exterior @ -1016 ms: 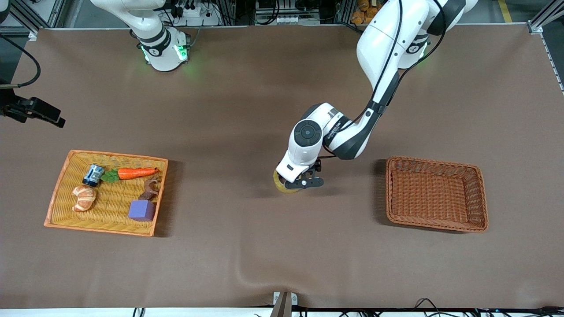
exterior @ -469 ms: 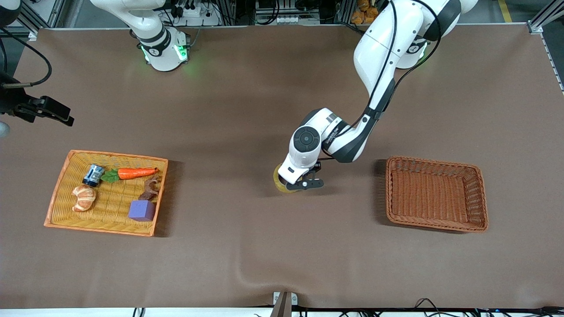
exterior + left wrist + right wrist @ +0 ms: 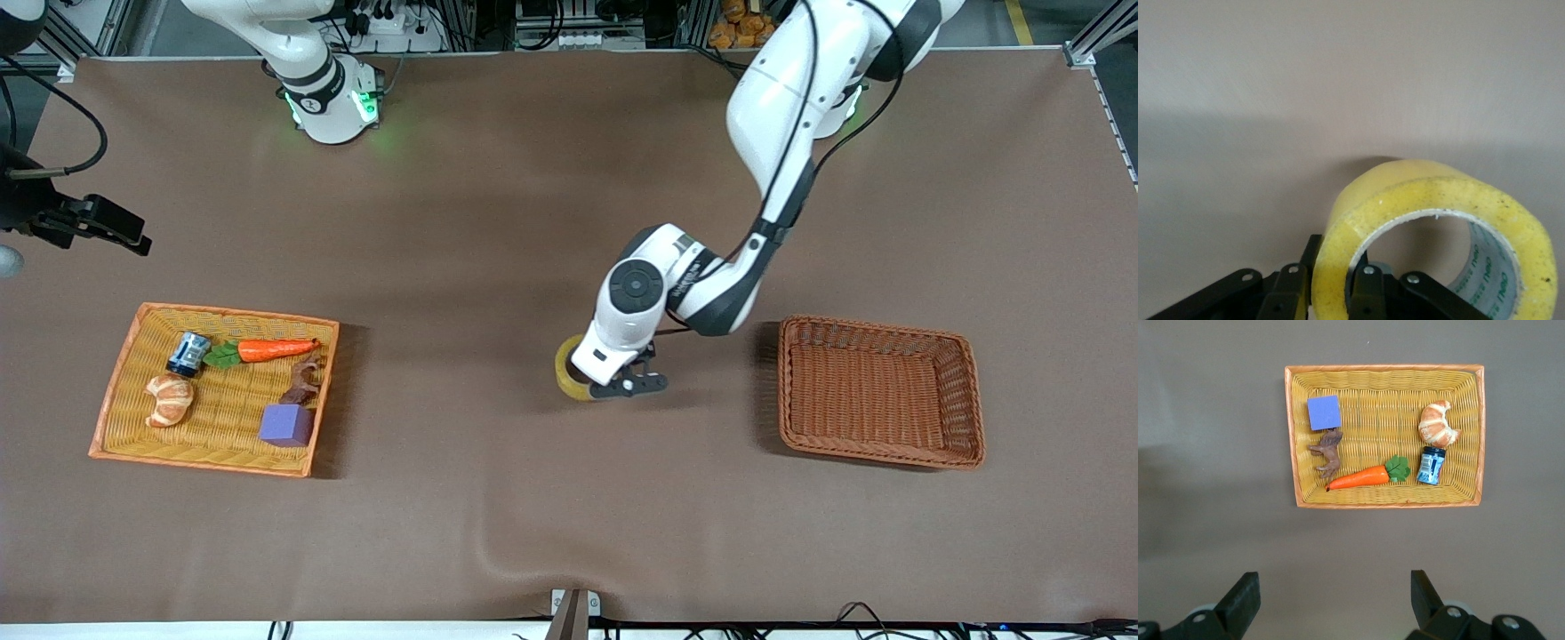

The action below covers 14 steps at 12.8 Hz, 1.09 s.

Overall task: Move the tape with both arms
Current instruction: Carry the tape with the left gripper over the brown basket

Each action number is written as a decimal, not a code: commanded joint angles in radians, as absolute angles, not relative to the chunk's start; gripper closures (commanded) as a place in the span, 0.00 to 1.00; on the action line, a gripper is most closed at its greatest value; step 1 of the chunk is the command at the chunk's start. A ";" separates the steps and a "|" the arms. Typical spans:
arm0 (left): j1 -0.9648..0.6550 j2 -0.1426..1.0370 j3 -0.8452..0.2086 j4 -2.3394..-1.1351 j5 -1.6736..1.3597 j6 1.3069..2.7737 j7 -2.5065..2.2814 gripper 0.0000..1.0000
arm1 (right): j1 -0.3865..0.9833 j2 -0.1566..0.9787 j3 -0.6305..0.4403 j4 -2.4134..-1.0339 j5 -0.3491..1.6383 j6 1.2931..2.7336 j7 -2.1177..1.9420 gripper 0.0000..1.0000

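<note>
The tape (image 3: 567, 372), a yellowish ring with a pale core, is at the middle of the table. My left gripper (image 3: 622, 386) is shut on the tape's wall, with one finger inside the ring and one outside. In the left wrist view the tape (image 3: 1431, 200) stands on edge between my left gripper's (image 3: 1338, 267) fingers (image 3: 1368, 283), just over the brown cloth. My right gripper (image 3: 129, 238) hangs open and empty above the table near the right arm's end, beside the yellow basket. Its open gripper (image 3: 1331, 593) looks down on that basket (image 3: 1293, 440).
The yellow basket (image 3: 120, 391) holds a carrot (image 3: 276, 349), a croissant (image 3: 169, 399), a blue can (image 3: 188, 353), a purple cube (image 3: 286, 426) and a brown toy animal (image 3: 302, 382). An empty brown basket (image 3: 973, 400) sits toward the left arm's end.
My left wrist has shifted a little toward the brown basket with the tape held in it. My right gripper moved slightly at first and then stayed still.
</note>
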<state>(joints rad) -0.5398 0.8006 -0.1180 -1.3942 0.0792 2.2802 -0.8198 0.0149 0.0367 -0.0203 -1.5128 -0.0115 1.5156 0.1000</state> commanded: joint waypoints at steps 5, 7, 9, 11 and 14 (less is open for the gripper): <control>-0.206 0.456 -0.137 -1.427 0.048 1.968 -0.590 1.00 | 0.021 0.052 -0.020 -1.493 -0.026 1.513 0.112 0.00; -0.093 0.433 -0.137 -1.427 0.002 1.928 -0.414 1.00 | 0.021 0.052 -0.020 -1.493 -0.028 1.509 0.112 0.00; -0.016 0.431 -0.135 -1.434 0.000 1.861 -0.252 1.00 | 0.015 0.051 -0.020 -1.490 -0.015 1.509 0.112 0.00; 0.040 0.434 -0.133 -1.477 0.012 1.844 -0.180 1.00 | 0.026 0.052 -0.018 -1.491 -0.017 1.511 0.114 0.00; 0.109 0.433 -0.130 -1.616 0.034 1.908 -0.144 1.00 | 0.023 0.052 -0.018 -1.491 -0.015 1.511 0.114 0.00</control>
